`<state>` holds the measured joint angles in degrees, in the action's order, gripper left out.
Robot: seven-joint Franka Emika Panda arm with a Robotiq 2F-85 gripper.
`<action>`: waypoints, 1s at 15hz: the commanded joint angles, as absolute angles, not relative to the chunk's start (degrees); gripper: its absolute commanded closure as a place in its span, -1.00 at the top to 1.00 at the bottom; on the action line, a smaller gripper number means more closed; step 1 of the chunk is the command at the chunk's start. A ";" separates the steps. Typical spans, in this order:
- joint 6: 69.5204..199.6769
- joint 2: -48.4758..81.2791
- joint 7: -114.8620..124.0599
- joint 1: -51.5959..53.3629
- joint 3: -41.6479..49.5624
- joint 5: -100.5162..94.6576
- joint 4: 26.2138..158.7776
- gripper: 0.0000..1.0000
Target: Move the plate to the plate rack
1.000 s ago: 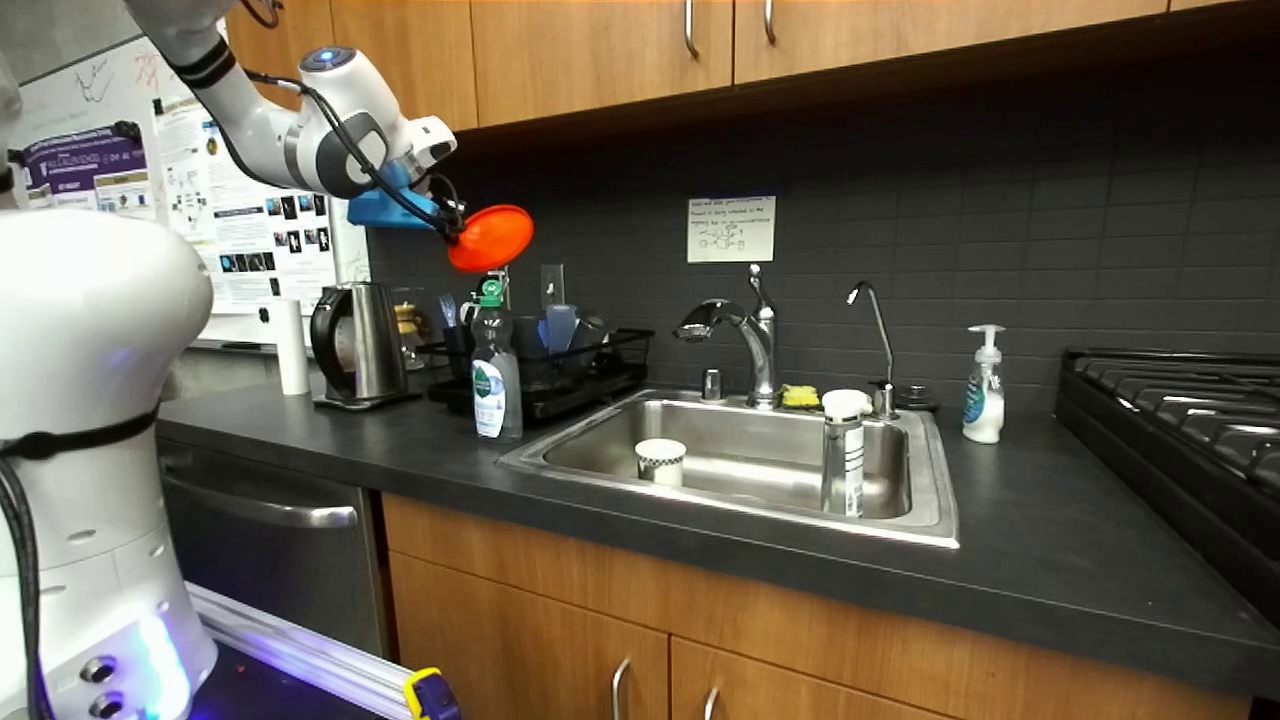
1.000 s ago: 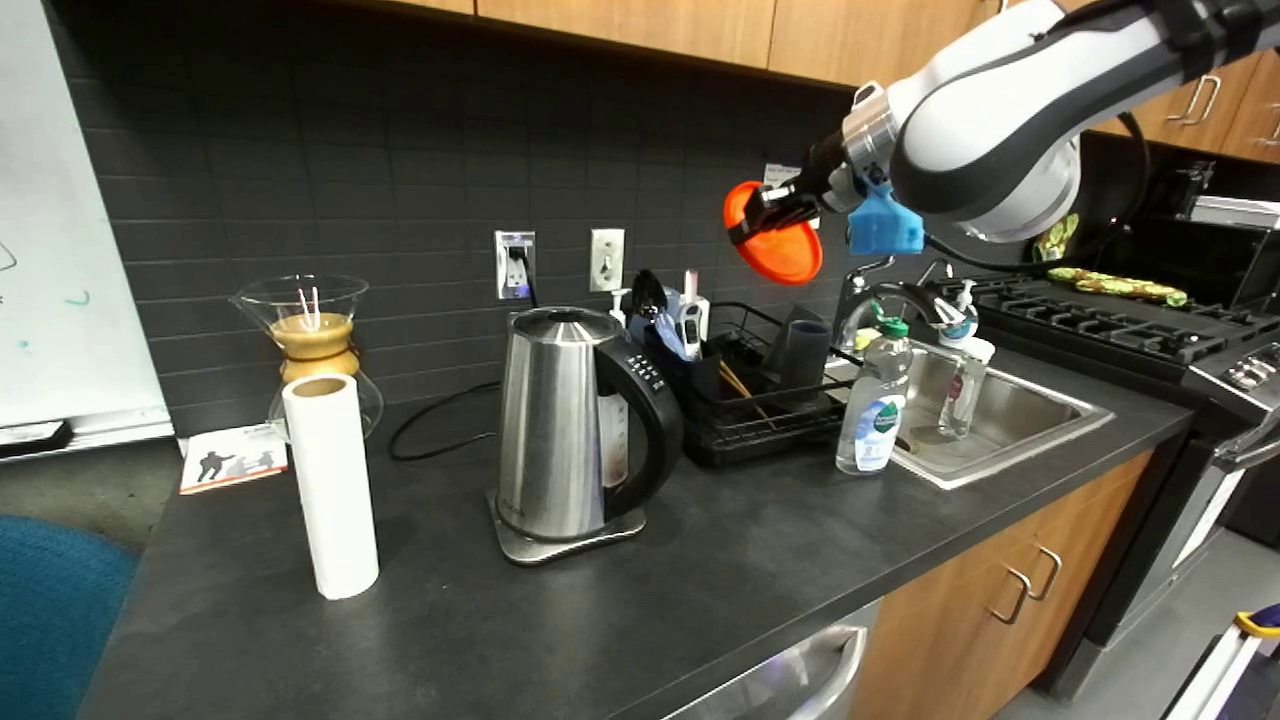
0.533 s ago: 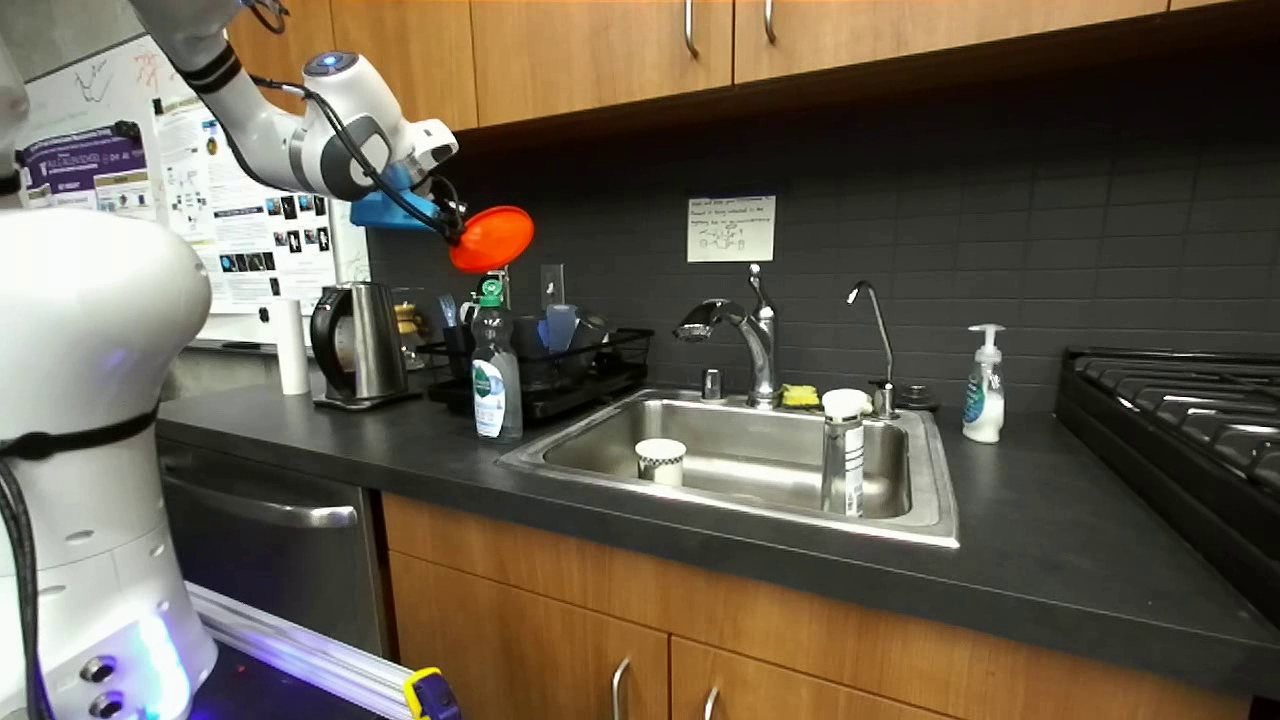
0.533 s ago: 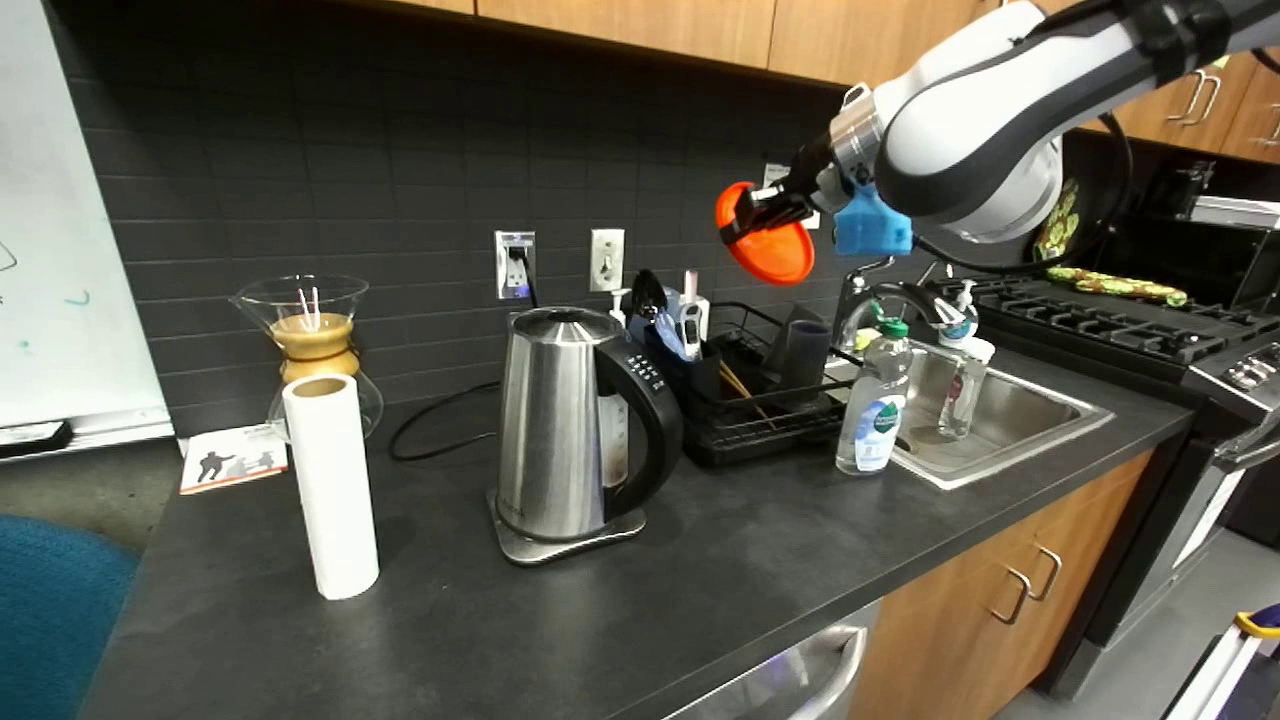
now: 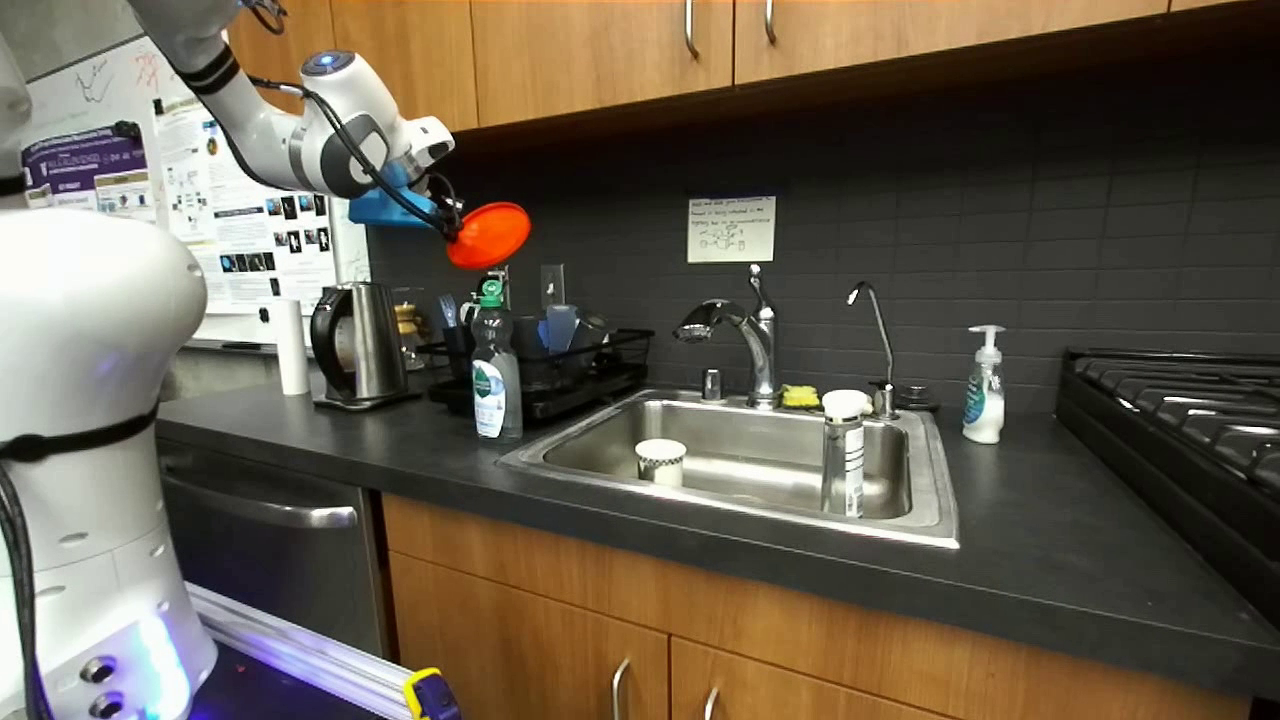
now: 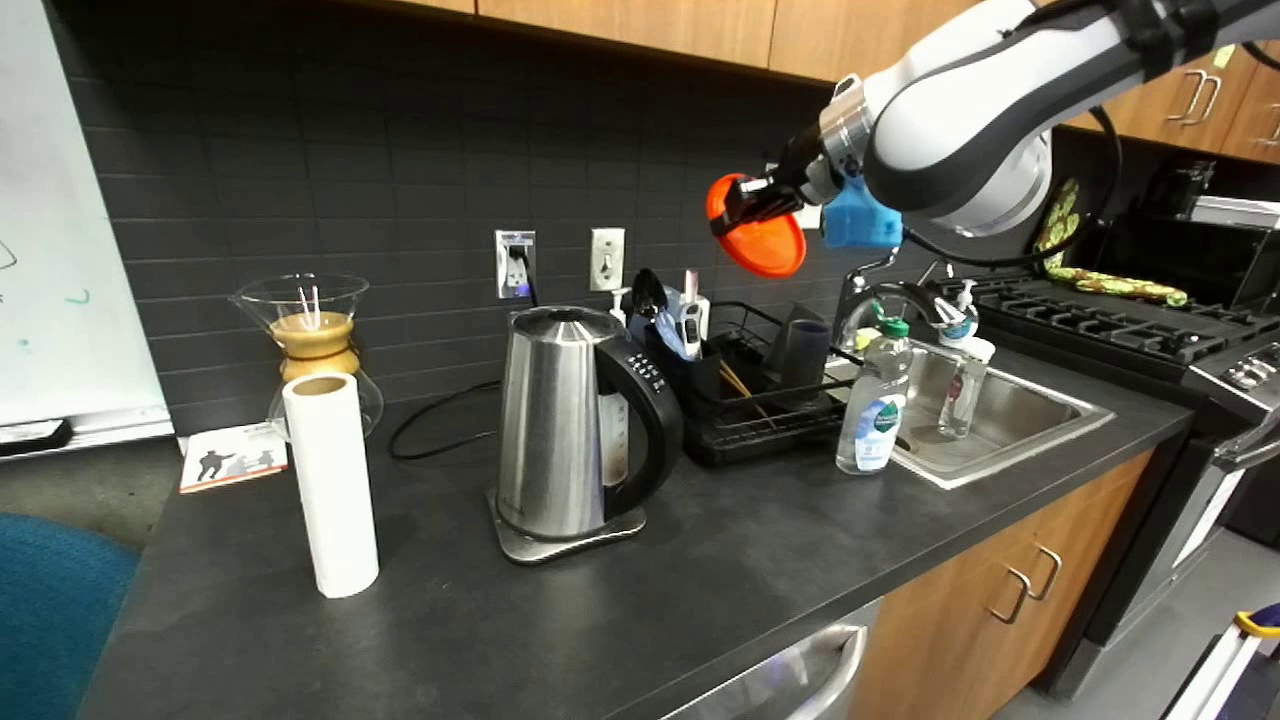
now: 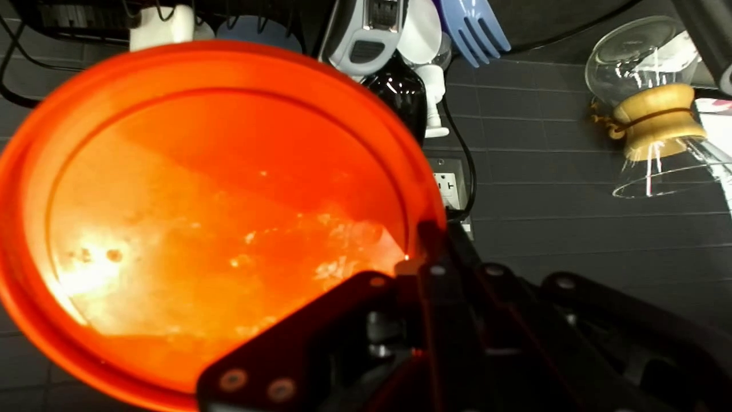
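Observation:
The plate, round and red-orange, shows in both exterior views (image 5: pixel 495 236) (image 6: pixel 768 245) and fills the left of the wrist view (image 7: pixel 229 200). My gripper (image 5: pixel 455 225) is shut on the plate's rim and holds it tilted in the air. The gripper also shows in an exterior view (image 6: pixel 732 215) and in the wrist view (image 7: pixel 440 234). The black wire plate rack (image 6: pixel 760 435) stands on the counter, lower than the plate and apart from it. In an exterior view the soap bottle partly hides the rack (image 5: pixel 600 385). In the wrist view the plate covers much of what lies behind it.
A soap bottle with a green cap (image 6: pixel 873 415) stands at the rack's front corner. A steel kettle (image 6: pixel 555 430) stands beside the rack. Dark cups (image 6: pixel 803 355) and upright utensils (image 6: pixel 685 325) are in the rack. The sink (image 5: pixel 730 440) adjoins it. Cabinets (image 5: pixel 600 60) hang above.
In an exterior view the arm, gripper and plate have moved a little to the left and slightly up, towards the kettle's side. The plate stays held.

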<state>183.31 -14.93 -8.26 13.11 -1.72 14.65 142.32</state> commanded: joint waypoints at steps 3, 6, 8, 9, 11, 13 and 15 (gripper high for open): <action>183.63 -13.57 -6.83 9.83 -4.62 14.05 140.82 -0.31; 183.65 -13.65 -6.43 8.62 -5.99 14.07 141.12 0.06; 183.37 -14.19 -2.63 8.04 -5.86 10.07 141.76 0.34; 183.26 -14.42 -1.46 7.99 -5.97 9.33 142.03 0.46; 182.78 -14.89 -0.66 6.30 -8.08 9.80 142.57 0.73; 181.18 -15.84 1.13 4.41 -10.31 9.39 143.49 0.97; 176.02 -17.92 4.68 -1.80 -15.47 7.22 144.86 1.00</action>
